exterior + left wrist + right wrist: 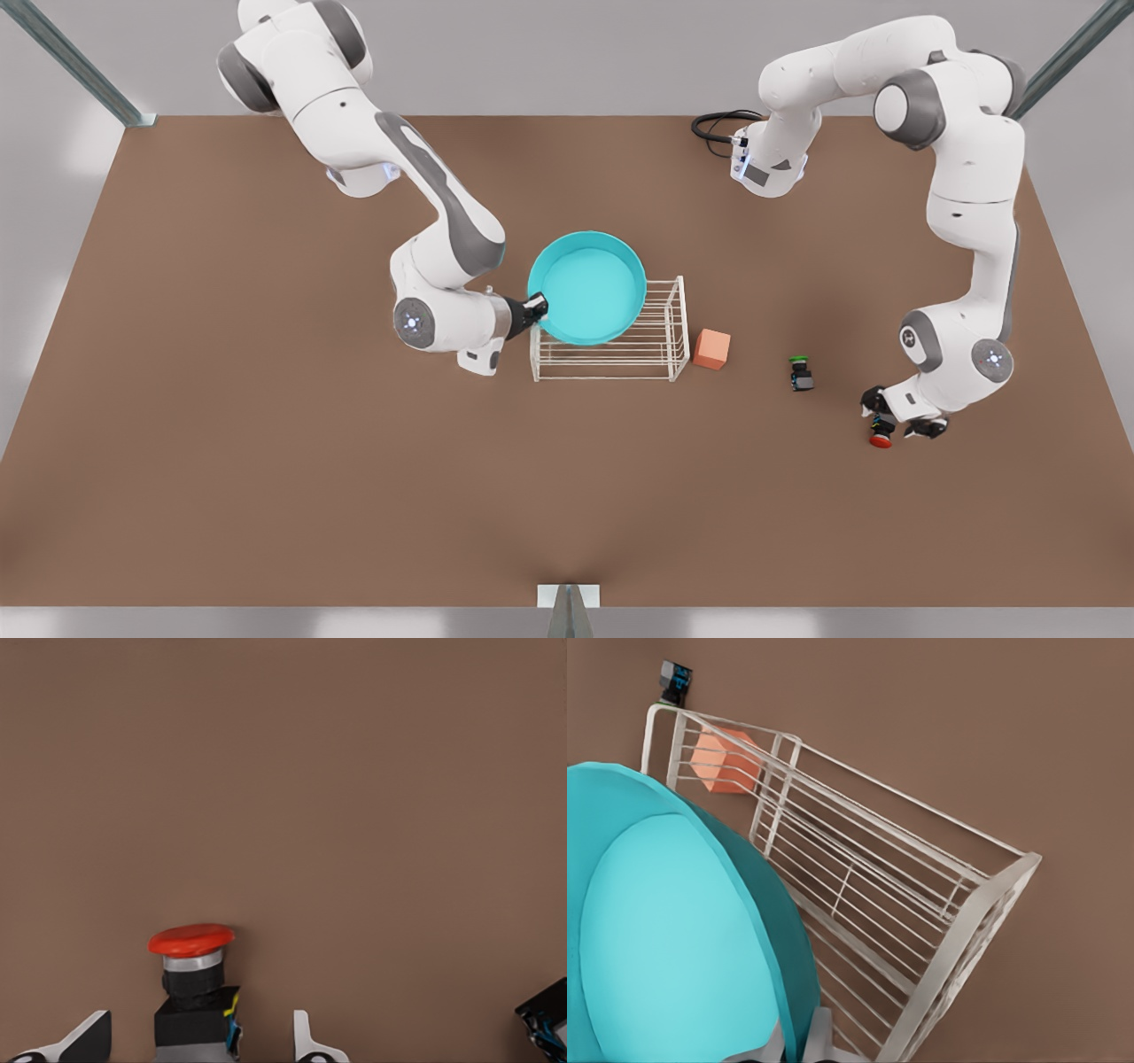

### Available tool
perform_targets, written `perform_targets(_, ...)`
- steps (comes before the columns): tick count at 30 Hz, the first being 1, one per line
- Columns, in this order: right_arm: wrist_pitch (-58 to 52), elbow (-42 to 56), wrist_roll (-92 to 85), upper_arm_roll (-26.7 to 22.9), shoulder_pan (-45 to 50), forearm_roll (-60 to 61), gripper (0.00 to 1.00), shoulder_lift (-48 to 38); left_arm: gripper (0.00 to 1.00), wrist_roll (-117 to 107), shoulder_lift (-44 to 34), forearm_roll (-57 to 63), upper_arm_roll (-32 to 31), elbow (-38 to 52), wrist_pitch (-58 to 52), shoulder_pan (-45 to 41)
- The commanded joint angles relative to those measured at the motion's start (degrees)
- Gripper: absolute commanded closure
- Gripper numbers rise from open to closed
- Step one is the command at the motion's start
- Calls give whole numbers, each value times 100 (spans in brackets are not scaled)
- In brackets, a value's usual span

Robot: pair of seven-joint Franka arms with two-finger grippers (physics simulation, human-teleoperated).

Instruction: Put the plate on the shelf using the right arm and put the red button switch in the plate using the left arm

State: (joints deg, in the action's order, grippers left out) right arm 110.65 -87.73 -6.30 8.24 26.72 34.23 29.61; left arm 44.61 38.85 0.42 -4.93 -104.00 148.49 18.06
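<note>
Plate over shelf, red button switch between left fingers

Plate (pixel 588 288) is tilted, sits above the shelf (pixel 611 354) top bars near worktop (pixel 266 443) centre. Right end effector (pixel 534 310) is clamped on the plate rim, at the shelf end facing the front view's left. Orange cube (pixel 711 348) stands just beside the shelf's other end, green-capped switch (pixel 801 373) farther on. Red button switch (pixel 195 992) sits between the spread fingers (pixel 306 1041) of the left end effector (pixel 897 429), toward the worktop's edge at the front view's right; cannot tell whether they touch it.
</note>
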Motion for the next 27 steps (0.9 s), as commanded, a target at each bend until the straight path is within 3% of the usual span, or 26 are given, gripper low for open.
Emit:
perform_targets(1,747,-183,1808,2,62,-13,77,-34,0,724,61,-7,-8,2,497,-5)
perform_targets(4,1231,-280,2001,2,273,22,77,-25,0,751,132,-7,1,2,620,4)
perform_targets(5,1319,-253,2072,2,308,136,76,-17,6,742,132,-7,1,2,620,4)
perform_targets(6,1363,-244,2072,2,361,154,76,-8,25,733,132,-7,1,2,620,4)
perform_targets(9,1609,-183,2160,2,449,189,74,97,57,672,132,2,1,2,629,-13)
perform_targets(15,1627,-323,2124,11,457,128,74,115,57,532,-35,2,1,28,497,-84)
perform_targets(19,1829,-772,2080,2,457,110,72,-78,57,-655,-527,72,1,380,-671,-523)
perform_targets(20,1829,-781,2089,2,449,119,47,-104,57,-1156,-607,81,1,652,-1172,-725)
perform_targets(21,1820,-781,2159,2,449,162,6,-113,57,-1585,-633,81,1,924,-1646,-936)
perform_targets(22,1802,-772,2151,2,449,180,0,-210,57,-2402,-764,90,-8,1057,-2086,-1260)
perform_targets(25,1409,-535,2151,-94,396,391,0,-1167,57,-5188,-1002,318,-17,1522,-3308,-2675)
perform_targets(27,186,-25,2002,-884,405,-450,0,-1457,57,-6656,-1116,310,-17,1549,-3634,-3457)
